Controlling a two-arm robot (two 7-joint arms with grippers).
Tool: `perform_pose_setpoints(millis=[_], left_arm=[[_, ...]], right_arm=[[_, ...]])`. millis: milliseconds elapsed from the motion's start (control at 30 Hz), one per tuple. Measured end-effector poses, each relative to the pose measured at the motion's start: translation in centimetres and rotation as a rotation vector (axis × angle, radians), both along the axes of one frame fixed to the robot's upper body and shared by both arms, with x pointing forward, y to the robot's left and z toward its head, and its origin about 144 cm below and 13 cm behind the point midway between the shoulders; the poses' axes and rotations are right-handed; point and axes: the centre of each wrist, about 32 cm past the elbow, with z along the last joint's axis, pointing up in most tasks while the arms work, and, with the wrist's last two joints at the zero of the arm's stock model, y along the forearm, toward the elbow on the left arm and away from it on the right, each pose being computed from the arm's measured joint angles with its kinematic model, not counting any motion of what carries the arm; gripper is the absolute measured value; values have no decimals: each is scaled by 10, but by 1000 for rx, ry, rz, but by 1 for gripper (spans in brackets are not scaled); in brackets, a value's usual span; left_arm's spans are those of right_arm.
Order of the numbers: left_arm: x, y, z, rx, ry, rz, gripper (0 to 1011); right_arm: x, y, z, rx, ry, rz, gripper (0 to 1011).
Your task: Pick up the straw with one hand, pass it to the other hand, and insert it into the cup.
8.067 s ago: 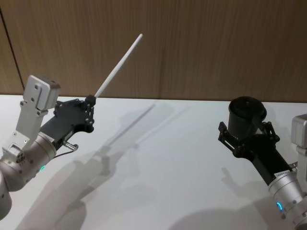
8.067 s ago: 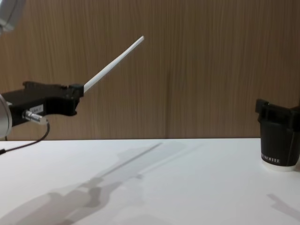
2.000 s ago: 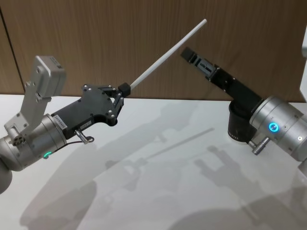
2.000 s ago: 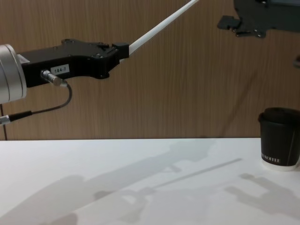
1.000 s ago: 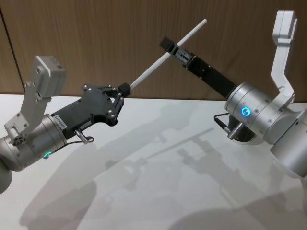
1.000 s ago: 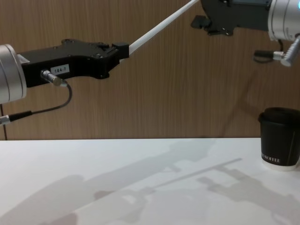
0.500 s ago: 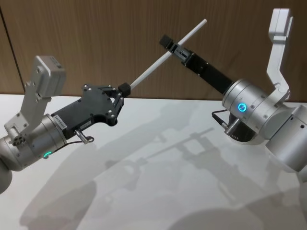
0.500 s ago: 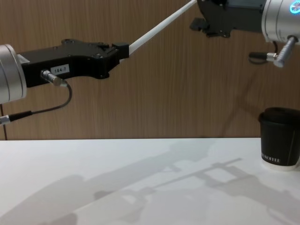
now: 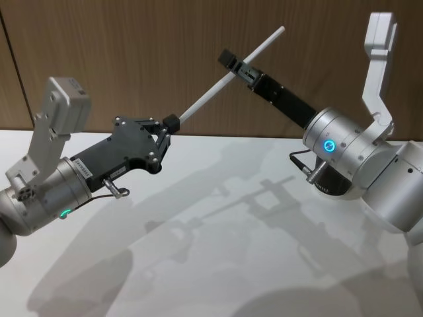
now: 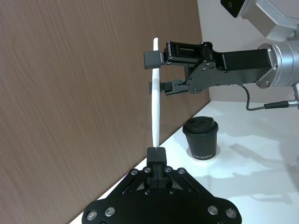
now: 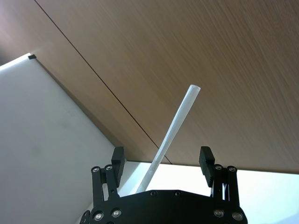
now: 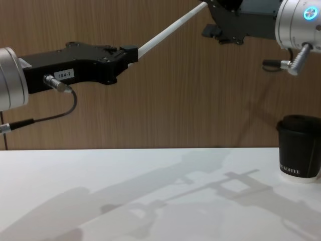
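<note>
Pickup done: left hand (image 9: 169, 124) pinches straw (image 9: 221, 81) base; right hand (image 9: 232, 63) spread around upper straw, not clamped. Handover and insertion into cup (image 12: 300, 155) on table (image 12: 125, 201) remain.

Bright and even, lit from above and somewhat in front. Casts broad, soft-edged grey shadows of the left arm (image 9: 46, 198) and the right arm (image 9: 370, 165) over the white table (image 9: 218, 284), overlapping in paler and darker layers, with a thin shadow line from the straw (image 9: 205, 96) among them. Leaves the wood wall (image 9: 132, 53) matte, without glare. Puts a mild sheen on the silver wrists and on the lid of the cup (image 10: 202, 140). Glows at the green ring light (image 9: 61, 213) and the blue ring light (image 9: 328, 146).
</note>
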Motion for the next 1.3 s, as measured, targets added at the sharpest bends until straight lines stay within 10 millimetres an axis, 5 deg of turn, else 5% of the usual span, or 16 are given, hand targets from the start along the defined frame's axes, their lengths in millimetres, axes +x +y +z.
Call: perform_pose_setpoints(millis=[367,1300], left_arm=[[0,0,0,0,0,0,0],[0,0,0,0,0,0,0]], right_arm=[[2,0,0,1,0,1,963],[4,0,0,2,0,2,137]])
